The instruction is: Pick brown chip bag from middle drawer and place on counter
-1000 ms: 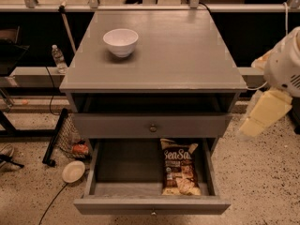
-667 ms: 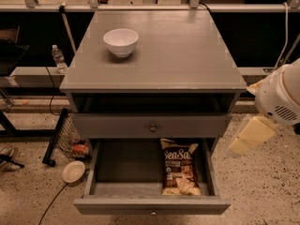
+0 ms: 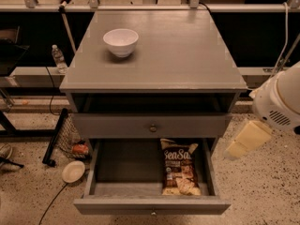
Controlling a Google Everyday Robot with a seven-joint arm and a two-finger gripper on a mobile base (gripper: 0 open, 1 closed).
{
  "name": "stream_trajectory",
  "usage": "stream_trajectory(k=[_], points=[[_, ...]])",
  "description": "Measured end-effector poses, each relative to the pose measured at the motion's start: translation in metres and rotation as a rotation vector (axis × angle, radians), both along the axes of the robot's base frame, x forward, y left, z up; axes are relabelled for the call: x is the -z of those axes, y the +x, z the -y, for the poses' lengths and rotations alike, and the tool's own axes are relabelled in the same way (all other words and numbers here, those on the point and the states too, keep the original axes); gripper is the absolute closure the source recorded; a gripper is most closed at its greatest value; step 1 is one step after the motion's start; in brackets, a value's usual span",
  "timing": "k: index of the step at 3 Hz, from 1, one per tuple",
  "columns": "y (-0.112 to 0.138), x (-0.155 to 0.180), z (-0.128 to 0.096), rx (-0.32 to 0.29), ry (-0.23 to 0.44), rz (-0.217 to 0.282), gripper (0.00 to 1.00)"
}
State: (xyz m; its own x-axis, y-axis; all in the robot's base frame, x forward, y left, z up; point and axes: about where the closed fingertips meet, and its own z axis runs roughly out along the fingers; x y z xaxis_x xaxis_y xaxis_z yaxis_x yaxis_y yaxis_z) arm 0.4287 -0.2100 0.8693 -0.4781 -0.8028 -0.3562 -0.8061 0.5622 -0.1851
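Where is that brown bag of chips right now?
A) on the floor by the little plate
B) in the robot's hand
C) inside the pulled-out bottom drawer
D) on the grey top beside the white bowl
C: the brown chip bag lies flat in the open middle drawer, right of centre; the hand hangs to the cabinet's right, apart from it.

We log the counter (image 3: 178,55) as smooth, matte grey painted wood. White bowl (image 3: 121,41) is glossy and ceramic-looking. Middle drawer (image 3: 122,165) is the same matte grey wood. Brown chip bag (image 3: 180,168) is crinkly, shiny film. Gripper (image 3: 236,149), right of the cabinet beside the drawer, is smooth cream plastic under a white arm shell (image 3: 281,102). Floor (image 3: 262,191) is speckled and stone-like.
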Motion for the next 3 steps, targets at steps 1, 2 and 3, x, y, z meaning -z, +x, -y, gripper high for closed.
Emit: stream_trajectory(k=[1, 2, 3], points=[[0.002, 0.051, 0.004, 0.101, 0.022, -0.047, 0.00], [0.009, 0.107, 0.000, 0.171, 0.072, -0.090, 0.00], [0.019, 0.163, -0.014, 0.218, 0.164, -0.082, 0.00]])
